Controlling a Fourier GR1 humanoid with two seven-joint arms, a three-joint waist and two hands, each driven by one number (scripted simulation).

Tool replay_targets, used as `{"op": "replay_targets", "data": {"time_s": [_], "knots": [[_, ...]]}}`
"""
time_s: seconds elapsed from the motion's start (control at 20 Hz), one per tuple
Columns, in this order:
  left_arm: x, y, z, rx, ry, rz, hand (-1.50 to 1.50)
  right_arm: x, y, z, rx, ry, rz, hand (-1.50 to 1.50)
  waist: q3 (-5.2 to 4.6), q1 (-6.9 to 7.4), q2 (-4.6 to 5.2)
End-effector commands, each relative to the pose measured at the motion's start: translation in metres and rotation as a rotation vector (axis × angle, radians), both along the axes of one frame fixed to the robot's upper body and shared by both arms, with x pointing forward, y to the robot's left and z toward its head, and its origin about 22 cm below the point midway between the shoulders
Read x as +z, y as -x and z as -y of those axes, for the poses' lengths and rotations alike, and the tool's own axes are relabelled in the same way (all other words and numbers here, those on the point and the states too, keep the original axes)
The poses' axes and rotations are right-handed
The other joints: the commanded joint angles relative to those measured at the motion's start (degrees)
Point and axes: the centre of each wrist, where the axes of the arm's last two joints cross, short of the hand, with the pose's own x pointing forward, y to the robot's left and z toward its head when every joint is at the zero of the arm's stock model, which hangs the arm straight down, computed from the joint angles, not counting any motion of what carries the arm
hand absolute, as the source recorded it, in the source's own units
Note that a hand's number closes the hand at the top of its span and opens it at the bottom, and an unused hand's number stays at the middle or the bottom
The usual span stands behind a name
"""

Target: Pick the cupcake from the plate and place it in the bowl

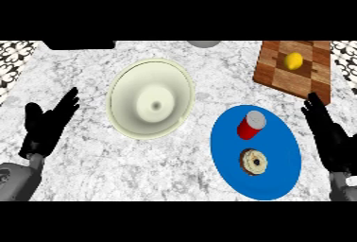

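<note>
A blue plate (275, 182) lies at the right of the counter. On it stand a red can with a grey top (251, 125) and, nearer to me, a round cake with pale icing and a dark centre (254, 161). A pale cream bowl (122, 97) sits at the middle left, with nothing in it. My right hand (331, 137) is open at the right edge, just beside the plate's rim, fingers straight and pointing away. At the left edge, apart from the bowl, my left hand (45, 125) rests open.
A wooden cutting board (279, 71) lies at the back right with a yellow lemon (294, 60) on it. A grey object (203, 43) and a dark object (80, 45) show at the back edge. Patterned tiles border both sides.
</note>
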Motion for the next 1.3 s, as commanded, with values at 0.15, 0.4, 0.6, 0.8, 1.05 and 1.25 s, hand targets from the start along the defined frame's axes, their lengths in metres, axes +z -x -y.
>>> {"op": "replay_targets", "data": {"time_s": [0.15, 0.4, 0.6, 0.8, 1.05, 1.25], "knots": [[0.018, -0.003, 0.058, -0.209, 0.102, 0.182, 0.0, 0.029, 0.007, -0.009, 0.205, -0.033, 0.214, 1.5, -0.47, 0.3, -0.52], [0.012, 0.015, 0.111, -0.361, 0.209, 0.237, 0.0, 0.003, 0.011, -0.023, 0.254, 0.288, 0.185, 1.5, -0.48, 1.38, -0.1], [0.005, 0.015, 0.108, -0.352, 0.183, 0.25, 0.0, -0.02, 0.012, -0.046, 0.346, 0.227, 0.263, -1.5, -0.47, 1.29, -0.03], [0.023, 0.012, 0.101, -0.373, 0.204, 0.254, 0.0, 0.018, -0.004, -0.028, 0.432, 0.534, 0.229, -1.5, -0.55, 1.73, -0.16], [0.008, 0.017, 0.109, -0.375, 0.198, 0.247, 0.0, 0.06, -0.011, -0.031, 0.504, 0.858, 0.086, -1.5, -0.74, 1.45, -0.21], [0.016, 0.013, 0.114, -0.385, 0.192, 0.252, 0.0, 0.087, -0.013, -0.038, 0.666, 1.064, -0.169, -1.5, -0.91, 2.01, -0.27]]}}
